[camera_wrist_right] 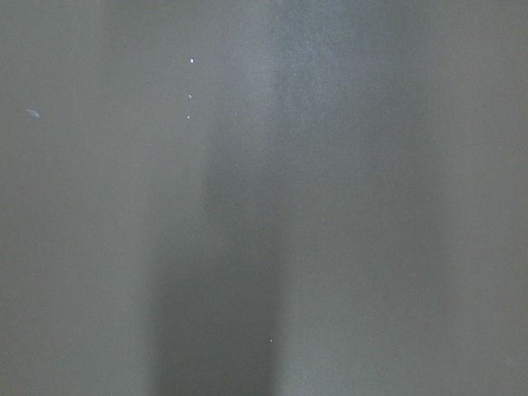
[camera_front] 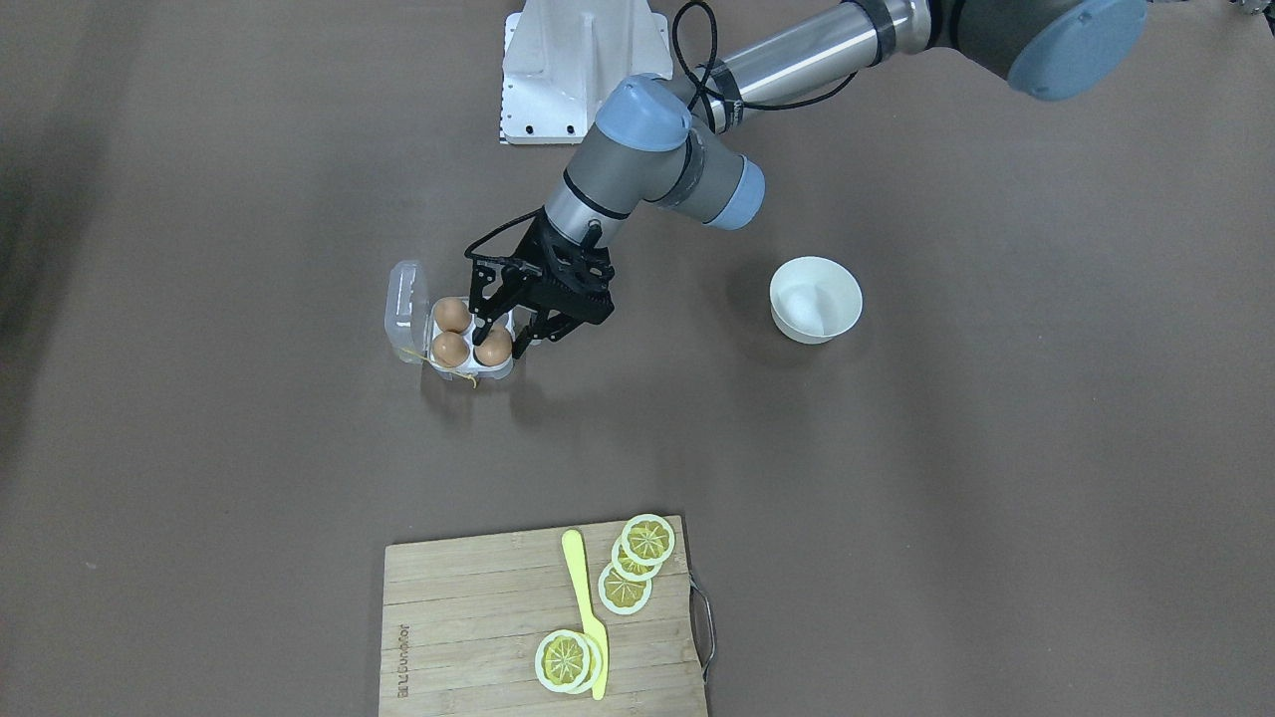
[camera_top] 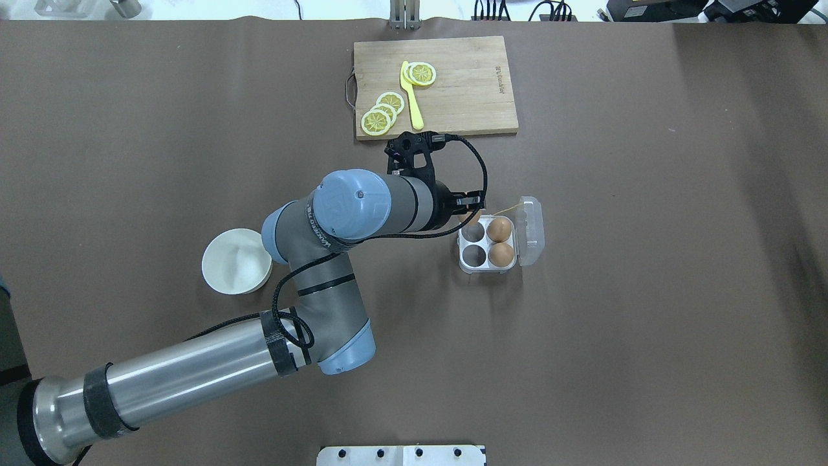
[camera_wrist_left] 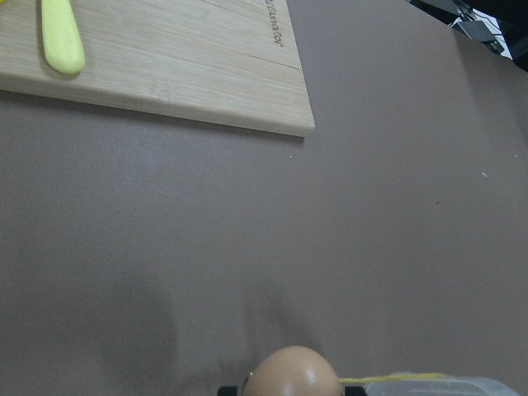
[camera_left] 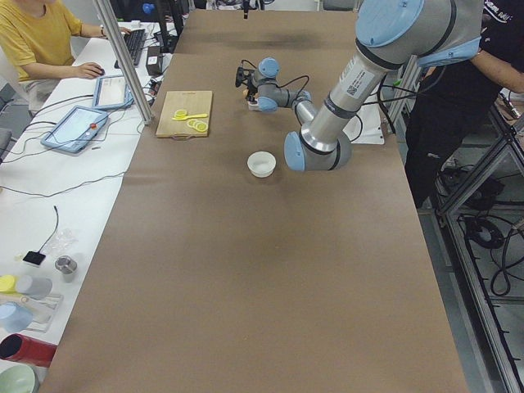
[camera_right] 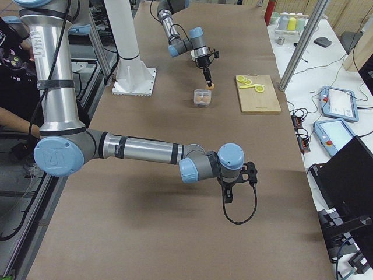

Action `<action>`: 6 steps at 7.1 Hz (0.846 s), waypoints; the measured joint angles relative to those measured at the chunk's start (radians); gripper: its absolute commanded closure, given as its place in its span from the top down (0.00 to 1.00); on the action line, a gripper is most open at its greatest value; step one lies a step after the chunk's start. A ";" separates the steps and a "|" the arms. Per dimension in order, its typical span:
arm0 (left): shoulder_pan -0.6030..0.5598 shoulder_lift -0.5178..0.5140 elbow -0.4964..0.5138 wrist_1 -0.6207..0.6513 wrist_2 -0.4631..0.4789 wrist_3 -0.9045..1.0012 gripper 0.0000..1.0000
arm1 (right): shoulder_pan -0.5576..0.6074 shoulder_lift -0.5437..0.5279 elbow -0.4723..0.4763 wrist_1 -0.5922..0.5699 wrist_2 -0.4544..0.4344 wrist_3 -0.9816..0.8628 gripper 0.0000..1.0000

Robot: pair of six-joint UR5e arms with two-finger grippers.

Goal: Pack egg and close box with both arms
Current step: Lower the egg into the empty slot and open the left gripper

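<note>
The left gripper (camera_front: 501, 346) is closed on the egg (camera_front: 495, 350), one finger on each side of it. In the overhead view, the egg hangs at the 10 o'clock corner of the box (camera_top: 487, 243), mostly hidden under the wrist. It is above the tray and not seated in a cell. The left wrist view shows the top of the egg at its lower edge, over the table (camera_top: 647, 323). The box is open and its clear lid (camera_top: 532, 230) stands up on the 3 o'clock side of the tray. Two other eggs (camera_top: 499, 228) (camera_top: 501, 254) sit in the cells next to the lid, and the two cells on the 9 o'clock side show dark hollows. A yellow string (camera_top: 504, 208) runs from the 12 o'clock edge of the box. The white bowl (camera_top: 236, 261) stands well apart at 9 o'clock of the box, and the board (camera_top: 466, 97) with lemon slices (camera_top: 377, 120) lies at 11 o'clock. The right gripper (camera_right: 228, 199) hangs above the table, far from the box. I cannot tell how wide it is open, and its wrist view shows only bare table.
</note>
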State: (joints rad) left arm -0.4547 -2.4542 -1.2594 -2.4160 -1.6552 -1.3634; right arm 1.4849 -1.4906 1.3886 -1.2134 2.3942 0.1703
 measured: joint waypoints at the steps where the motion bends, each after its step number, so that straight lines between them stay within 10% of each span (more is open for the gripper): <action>1: 0.009 0.000 0.003 0.000 0.000 0.001 0.49 | 0.000 0.000 0.001 0.000 -0.001 0.000 1.00; 3: 0.022 0.000 0.008 -0.008 0.001 0.001 0.58 | 0.000 0.000 0.001 0.000 -0.002 0.000 1.00; 4: 0.025 0.000 0.009 -0.015 0.003 0.000 0.97 | 0.000 0.001 0.001 0.000 -0.003 0.000 1.00; 6: 0.029 -0.001 0.009 -0.020 0.012 0.000 0.97 | 0.000 0.001 0.002 0.000 -0.003 0.000 1.00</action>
State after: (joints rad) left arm -0.4256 -2.4554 -1.2508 -2.4355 -1.6428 -1.3637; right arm 1.4849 -1.4895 1.3908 -1.2134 2.3915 0.1703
